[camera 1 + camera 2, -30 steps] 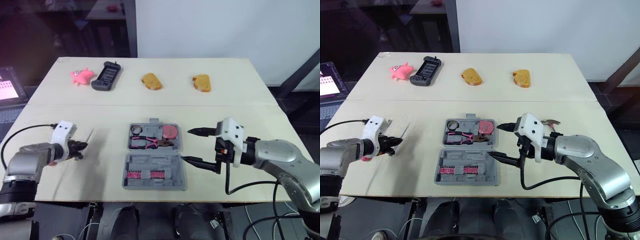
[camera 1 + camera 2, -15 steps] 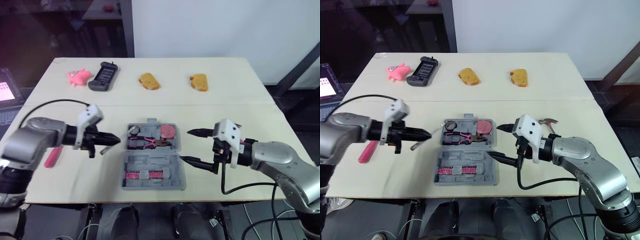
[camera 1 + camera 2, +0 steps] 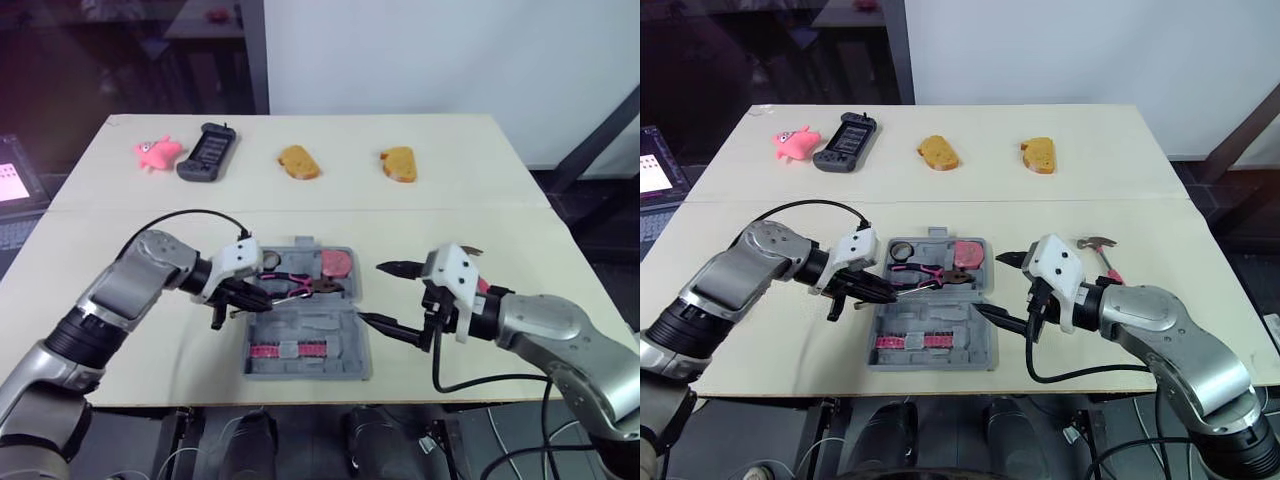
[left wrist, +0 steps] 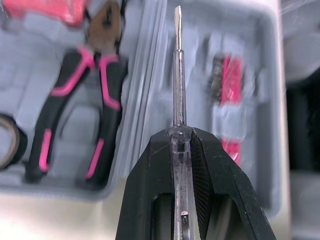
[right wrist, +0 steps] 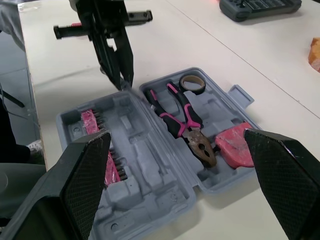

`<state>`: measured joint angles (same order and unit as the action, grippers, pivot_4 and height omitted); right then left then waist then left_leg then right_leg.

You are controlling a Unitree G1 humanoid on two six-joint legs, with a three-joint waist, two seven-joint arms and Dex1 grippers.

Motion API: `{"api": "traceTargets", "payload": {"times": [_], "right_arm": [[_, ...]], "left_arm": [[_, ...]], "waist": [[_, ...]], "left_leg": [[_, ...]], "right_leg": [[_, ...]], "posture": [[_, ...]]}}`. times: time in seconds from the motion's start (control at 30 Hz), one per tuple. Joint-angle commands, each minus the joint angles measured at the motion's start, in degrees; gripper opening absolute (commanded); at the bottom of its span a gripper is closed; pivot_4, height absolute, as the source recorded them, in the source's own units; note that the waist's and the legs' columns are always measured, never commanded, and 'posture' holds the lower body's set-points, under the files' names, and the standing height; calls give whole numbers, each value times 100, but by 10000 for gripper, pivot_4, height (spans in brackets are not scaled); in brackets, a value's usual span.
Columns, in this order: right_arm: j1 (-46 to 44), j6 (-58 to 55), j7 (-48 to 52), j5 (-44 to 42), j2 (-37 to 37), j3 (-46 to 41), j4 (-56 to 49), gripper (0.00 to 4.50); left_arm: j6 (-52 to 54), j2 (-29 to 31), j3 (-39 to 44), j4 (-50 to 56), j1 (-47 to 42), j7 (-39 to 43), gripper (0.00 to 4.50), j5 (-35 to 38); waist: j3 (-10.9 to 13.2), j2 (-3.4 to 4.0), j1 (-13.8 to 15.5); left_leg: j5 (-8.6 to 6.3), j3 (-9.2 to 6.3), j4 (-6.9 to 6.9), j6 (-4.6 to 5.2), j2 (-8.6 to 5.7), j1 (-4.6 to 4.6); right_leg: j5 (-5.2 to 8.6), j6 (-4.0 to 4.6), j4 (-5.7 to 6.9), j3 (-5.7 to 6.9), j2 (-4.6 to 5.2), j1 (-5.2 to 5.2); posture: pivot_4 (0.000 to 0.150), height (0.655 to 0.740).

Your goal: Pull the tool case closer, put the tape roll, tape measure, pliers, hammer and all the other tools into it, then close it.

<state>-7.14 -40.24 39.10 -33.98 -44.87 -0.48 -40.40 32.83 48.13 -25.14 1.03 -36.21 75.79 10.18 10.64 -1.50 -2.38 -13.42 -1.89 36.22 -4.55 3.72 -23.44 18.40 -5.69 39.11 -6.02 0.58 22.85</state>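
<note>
Open tool case [image 3: 300,327] at front centre of worktop [image 3: 450,200], pliers [image 3: 295,286], tape roll [image 3: 271,260] and tape measure [image 3: 340,263] in its far half, left jaws clamped on screwdriver [image 4: 177,75] above case's left side, right jaws spread wide, empty, just right of case, hammer [image 3: 1098,245] on worktop beyond them

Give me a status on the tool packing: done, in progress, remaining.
Done: the tape roll, pliers and tape measure lie in the open tool case. In hand: the left gripper is shut on a screwdriver, above the case. Left: the hammer lies on the table to the right of the open right gripper, and the case is not yet closed.
</note>
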Motion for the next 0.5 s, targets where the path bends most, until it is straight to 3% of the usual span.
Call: {"api": "traceTargets", "payload": {"times": [0.03, 0.3, 0.5], "right_arm": [[4, 6, -77, -66, 50, -132, -228, 45000], [-3, -37, -169, -53, 155, -65, -243, 45000], [16, -46, -259, -34, 246, 6, -258, 45000]], "left_arm": [[195, -20, -196, 309, -339, 105, 145, -279], [122, 20, -922, 487, -778, 448, 145, -1045], [81, -461, -1194, 117, -1042, 225, 145, -1596]], "waist": [[0, -1, 15], [1, -1, -21], [1, -2, 20]], "left_leg": [[0, 0, 2, 0, 0, 0], [0, -2, -2, 0, 0, 2], [0, -2, 3, 0, -1, 1]], "right_leg": [[0, 0, 0, 0, 0, -2], [0, 0, 0, 0, -2, -1], [0, -1, 0, 1, 0, -4]], "posture": [[1500, 7400], [1500, 7400], [1500, 7400]]}}
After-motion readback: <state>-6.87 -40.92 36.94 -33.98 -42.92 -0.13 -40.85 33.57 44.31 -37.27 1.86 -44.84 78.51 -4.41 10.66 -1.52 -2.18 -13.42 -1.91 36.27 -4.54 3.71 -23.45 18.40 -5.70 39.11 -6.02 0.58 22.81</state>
